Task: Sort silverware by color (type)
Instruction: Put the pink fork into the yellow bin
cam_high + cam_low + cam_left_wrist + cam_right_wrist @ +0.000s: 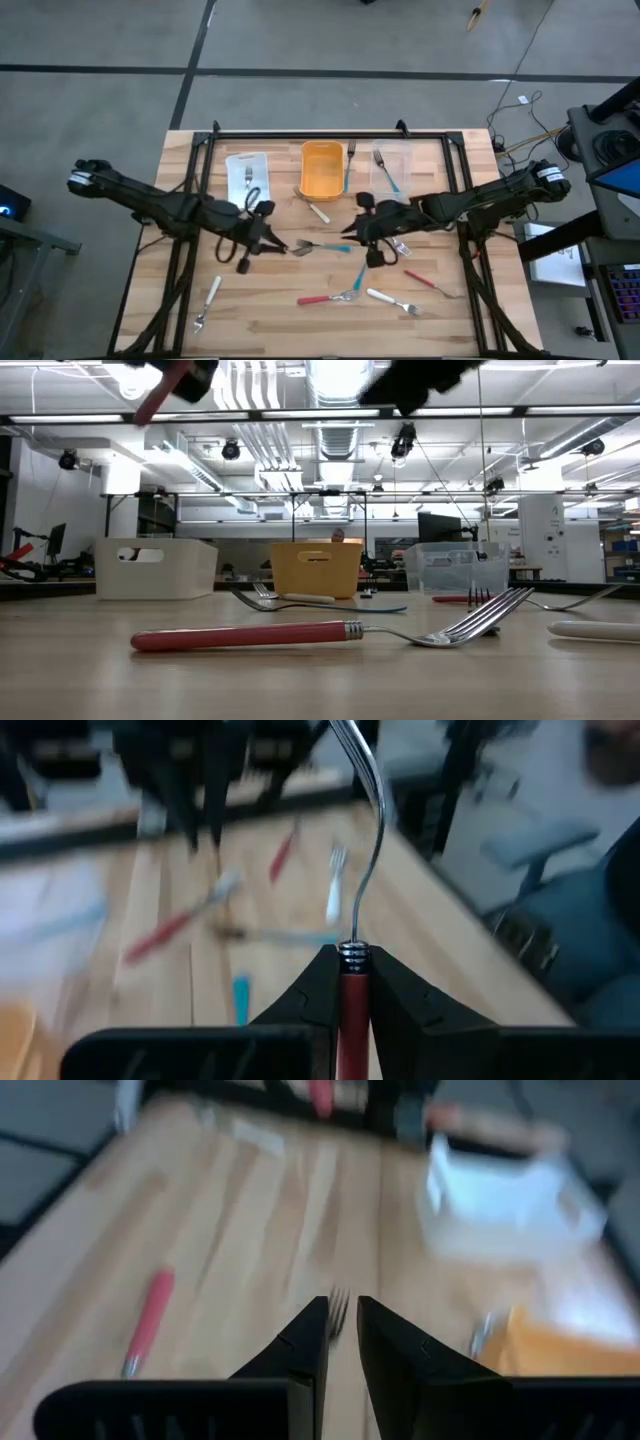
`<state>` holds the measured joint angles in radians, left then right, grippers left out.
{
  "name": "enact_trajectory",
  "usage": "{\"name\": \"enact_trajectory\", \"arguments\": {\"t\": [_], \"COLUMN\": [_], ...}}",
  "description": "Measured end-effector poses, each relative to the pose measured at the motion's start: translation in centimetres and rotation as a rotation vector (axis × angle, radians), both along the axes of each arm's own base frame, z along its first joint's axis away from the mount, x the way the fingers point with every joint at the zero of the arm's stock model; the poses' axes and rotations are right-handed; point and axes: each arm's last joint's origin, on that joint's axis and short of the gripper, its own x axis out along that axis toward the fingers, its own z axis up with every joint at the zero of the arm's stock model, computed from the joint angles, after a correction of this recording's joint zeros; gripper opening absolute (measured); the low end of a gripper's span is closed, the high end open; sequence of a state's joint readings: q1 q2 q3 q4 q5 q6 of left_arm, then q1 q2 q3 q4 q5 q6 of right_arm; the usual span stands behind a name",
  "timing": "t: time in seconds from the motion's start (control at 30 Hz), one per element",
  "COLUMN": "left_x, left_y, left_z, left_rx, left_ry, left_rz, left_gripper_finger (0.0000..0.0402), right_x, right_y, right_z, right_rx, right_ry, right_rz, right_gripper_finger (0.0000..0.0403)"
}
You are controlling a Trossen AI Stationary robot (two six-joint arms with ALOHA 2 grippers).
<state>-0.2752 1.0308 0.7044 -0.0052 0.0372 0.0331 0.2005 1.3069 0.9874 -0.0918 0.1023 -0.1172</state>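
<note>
My left gripper (352,955) hangs above the table's middle left (268,243) and is shut on a red-handled utensil (375,810); the low view shows its red handle (150,405) high up. My right gripper (342,1315) hovers above the middle right (365,235), open by a narrow gap and holding nothing. A teal-handled fork (325,247) lies flat on the table between the two grippers. Further forks lie flat nearer the near edge: a red one (325,298), two white ones (392,299) (207,303) and another red one (425,282). My left gripper pinches the utensil's red handle, just behind the metal collar (352,982), between its two fingers. The fingers lie along the handle, and the curved metal head sticks out past the fingertips. The utensil is lifted clear of the table.
Three bins stand in a row at the far edge: white (247,172) with a fork inside, orange (321,168), and clear (390,168) with a teal fork inside. A white-handled utensil (315,208) lies in front of the orange bin. Bare wood (270,320) shows near the near edge.
</note>
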Motion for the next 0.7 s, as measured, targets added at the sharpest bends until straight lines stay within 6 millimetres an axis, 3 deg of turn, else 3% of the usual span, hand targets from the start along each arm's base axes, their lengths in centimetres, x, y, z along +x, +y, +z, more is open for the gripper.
{"name": "enact_trajectory", "arguments": {"t": [0.13, 0.33, 0.53, 0.7], "left_x": [0.4, 1.9, 3.9, 5.3], "left_y": [-0.4, -1.2, -2.0, -2.2], "left_z": [1.0, 0.9, -0.2, -1.6], "left_rx": [-0.044, -0.072, -0.082, -0.081], "left_ry": [-0.123, -0.23, -0.28, -0.277], "left_rz": [-0.107, -0.236, -0.301, -0.296], "left_gripper_finger": [0.0017, 0.0017, 0.0017, 0.0017], "right_x": [0.7, 1.3, 2.1, 2.9], "right_y": [0.4, 1.1, 1.5, 1.7], "right_z": [1.3, 2.6, 2.4, 1.8], "right_rx": [-0.022, 0.005, 0.033, 0.049], "right_ry": [-0.16, -0.343, -0.411, -0.433], "right_rz": [0.123, 0.328, 0.403, 0.399], "right_gripper_finger": [0.0047, 0.0047, 0.0052, 0.0088]}}
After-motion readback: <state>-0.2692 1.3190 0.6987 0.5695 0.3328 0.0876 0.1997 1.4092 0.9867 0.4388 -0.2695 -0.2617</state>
